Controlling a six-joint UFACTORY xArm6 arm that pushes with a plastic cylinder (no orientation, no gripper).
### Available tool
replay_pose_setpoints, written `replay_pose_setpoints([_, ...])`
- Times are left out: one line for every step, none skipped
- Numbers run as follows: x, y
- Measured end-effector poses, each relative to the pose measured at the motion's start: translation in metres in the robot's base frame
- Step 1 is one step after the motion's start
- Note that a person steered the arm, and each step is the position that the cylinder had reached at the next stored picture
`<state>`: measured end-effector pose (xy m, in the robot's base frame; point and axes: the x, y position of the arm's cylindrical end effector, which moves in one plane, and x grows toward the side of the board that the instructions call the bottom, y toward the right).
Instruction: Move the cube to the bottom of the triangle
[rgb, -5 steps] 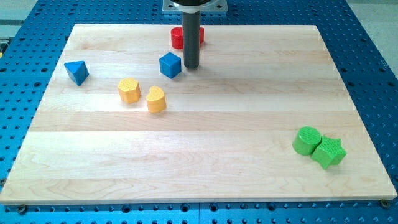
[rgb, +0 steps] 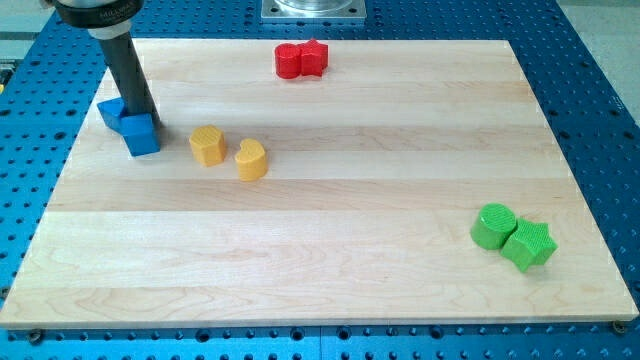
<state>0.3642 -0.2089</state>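
The blue cube (rgb: 141, 135) sits near the board's left edge, touching the blue triangle (rgb: 110, 112), which lies just up and left of it and is partly hidden by the rod. My tip (rgb: 144, 119) rests at the cube's top edge, to the right of the triangle. The dark rod rises from there toward the view's top left.
A yellow hexagon block (rgb: 207, 145) and a yellow heart block (rgb: 251, 159) lie right of the cube. Two red blocks (rgb: 301, 59) sit at the top edge. A green cylinder (rgb: 492, 225) and a green star (rgb: 529, 244) sit at the lower right.
The rod has swept from the top middle to the far left. The blue cube has moved left and down and now touches the blue triangle.
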Motion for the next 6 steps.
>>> replay_pose_setpoints([-0.011,0.062])
replay_pose_setpoints([0.012,0.028])
replay_pose_setpoints([0.022,-0.004])
replay_pose_setpoints([0.034,-0.004])
replay_pose_setpoints([0.043,0.044])
replay_pose_setpoints([0.042,0.086])
